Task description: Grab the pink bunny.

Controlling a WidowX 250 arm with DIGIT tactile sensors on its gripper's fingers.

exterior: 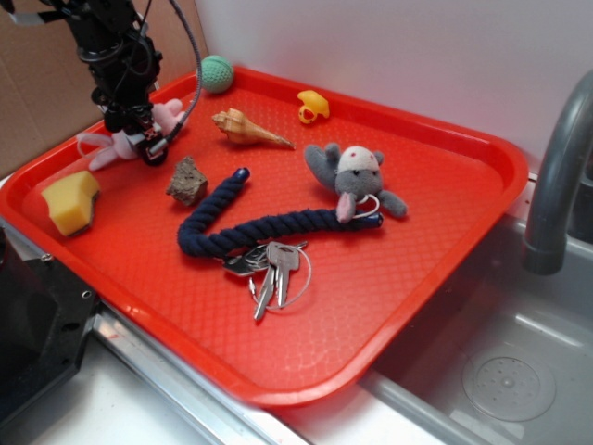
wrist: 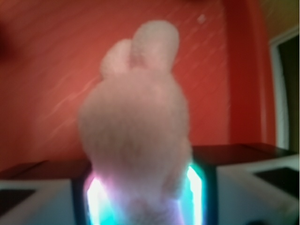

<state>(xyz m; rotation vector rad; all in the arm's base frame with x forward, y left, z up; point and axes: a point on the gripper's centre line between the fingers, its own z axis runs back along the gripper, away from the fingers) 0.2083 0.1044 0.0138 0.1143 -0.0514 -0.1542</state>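
Pink bunny [wrist: 136, 126]: pale, fuzzy, long-eared.

Two plush toys are counted: one pink bunny [exterior: 139, 130] at upper left, one grey plush [exterior: 354, 176] at centre. One sponge [exterior: 71, 201], one rock [exterior: 188, 181], one shell [exterior: 246, 128], one rope [exterior: 269, 225], one green ball [exterior: 217, 73], one yellow duck [exterior: 313, 107] and one key bunch [exterior: 271, 269] are seen on one red tray [exterior: 445, 232].

You're looking at an all-black arm [exterior: 111, 46] in the exterior view, built of blocky, angular segments stacked on each other. A thin grey cable [exterior: 193, 65] loops out along its side in a wide arc. Small red marks show low on the gripper [exterior: 148, 139]. From the wrist camera, your fingers [wrist: 42, 199] read as pale, boxy pads with dark tops, and their inner edges glow with cyan and white light.
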